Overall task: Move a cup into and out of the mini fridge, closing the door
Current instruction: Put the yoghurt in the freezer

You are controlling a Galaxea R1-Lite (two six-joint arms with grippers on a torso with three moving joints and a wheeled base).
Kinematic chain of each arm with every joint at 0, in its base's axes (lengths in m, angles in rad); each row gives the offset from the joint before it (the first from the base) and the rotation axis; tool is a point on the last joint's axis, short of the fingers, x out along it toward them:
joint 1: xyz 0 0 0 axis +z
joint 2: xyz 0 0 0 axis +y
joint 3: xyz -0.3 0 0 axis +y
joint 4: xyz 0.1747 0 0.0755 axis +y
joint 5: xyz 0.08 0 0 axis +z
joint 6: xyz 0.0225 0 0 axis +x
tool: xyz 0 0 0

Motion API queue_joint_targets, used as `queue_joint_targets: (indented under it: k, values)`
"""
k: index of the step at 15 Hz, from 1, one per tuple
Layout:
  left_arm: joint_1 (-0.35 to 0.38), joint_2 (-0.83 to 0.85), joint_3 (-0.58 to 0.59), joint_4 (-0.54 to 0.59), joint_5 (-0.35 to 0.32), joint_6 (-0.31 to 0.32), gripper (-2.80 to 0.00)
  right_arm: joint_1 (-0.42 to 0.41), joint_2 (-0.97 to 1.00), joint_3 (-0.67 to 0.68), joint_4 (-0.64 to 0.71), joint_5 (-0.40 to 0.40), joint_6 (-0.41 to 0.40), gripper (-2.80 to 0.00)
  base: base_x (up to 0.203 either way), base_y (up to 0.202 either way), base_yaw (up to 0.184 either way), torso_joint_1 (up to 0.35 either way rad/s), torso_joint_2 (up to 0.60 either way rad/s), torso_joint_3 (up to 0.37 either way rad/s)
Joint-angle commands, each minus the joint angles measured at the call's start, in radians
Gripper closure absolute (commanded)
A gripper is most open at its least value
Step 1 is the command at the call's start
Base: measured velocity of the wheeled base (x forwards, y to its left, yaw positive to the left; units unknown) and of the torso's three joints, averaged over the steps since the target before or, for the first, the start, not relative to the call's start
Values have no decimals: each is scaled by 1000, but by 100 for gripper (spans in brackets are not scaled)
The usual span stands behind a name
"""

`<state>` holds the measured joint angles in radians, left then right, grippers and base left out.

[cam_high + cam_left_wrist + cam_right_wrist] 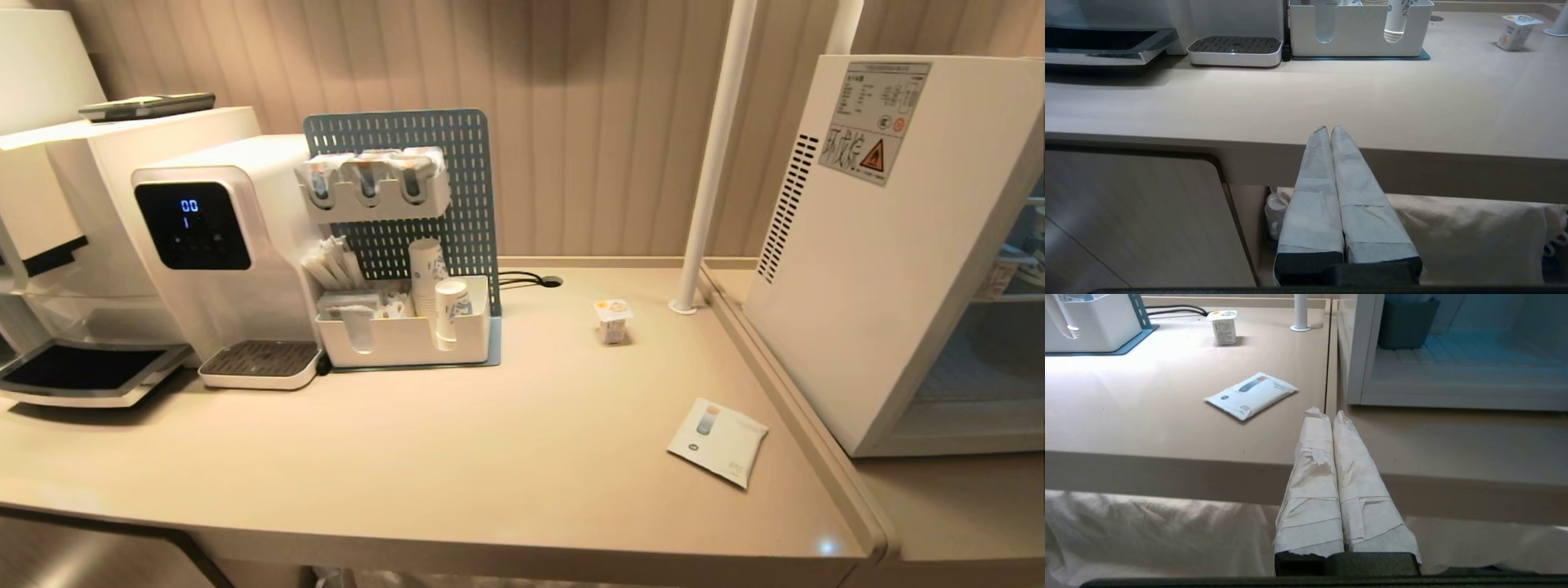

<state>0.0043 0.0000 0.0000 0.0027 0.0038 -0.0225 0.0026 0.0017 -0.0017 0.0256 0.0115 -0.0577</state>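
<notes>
Both grippers point level toward the counter's front edge, out of the head view: the left gripper (1329, 128) has its taped fingers pressed together on nothing, and the right gripper (1327, 413) is the same, closed and empty. Ahead of the left one lies the beige counter (457, 457), with a drip tray (1235, 51) and a white organiser bin (1359, 38) holding paper cups (441, 294) near the back. Ahead of the right one, a flat white packet (1251, 394) lies on the counter near its right edge, between that gripper and the cup (612, 320). The cup stands upright farther back, alone on the bare surface, just beside the foot of a white pole (714, 163) and well apart from both grippers. To the right, on an adjoining surface, sits the fridge (890, 245), its vented, stickered side facing the cup; its interior (1453, 359) shows open, with a dark container (1406, 322) inside. At the far left stand a water dispenser (220, 245) and a pegboard rack (416, 196).
</notes>
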Motion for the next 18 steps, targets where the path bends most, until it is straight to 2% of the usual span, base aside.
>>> queue_joint_targets:
  k: [1, 13, 18]
  values:
    - [-1, 2, 2, 0, 1, 0, 0, 0, 1, 0, 0, 1, -1, 0, 161, 0, -6, 2, -2, -1]
    - [0, 2, 2, 0, 1, 0, 0, 0, 1, 0, 0, 1, -1, 0, 8, 0, -1, 0, 0, 0]
    - [0, 2, 2, 0, 1, 0, 0, 0, 1, 0, 0, 1, -1, 0, 164, 0, 0, 1, 1, 5]
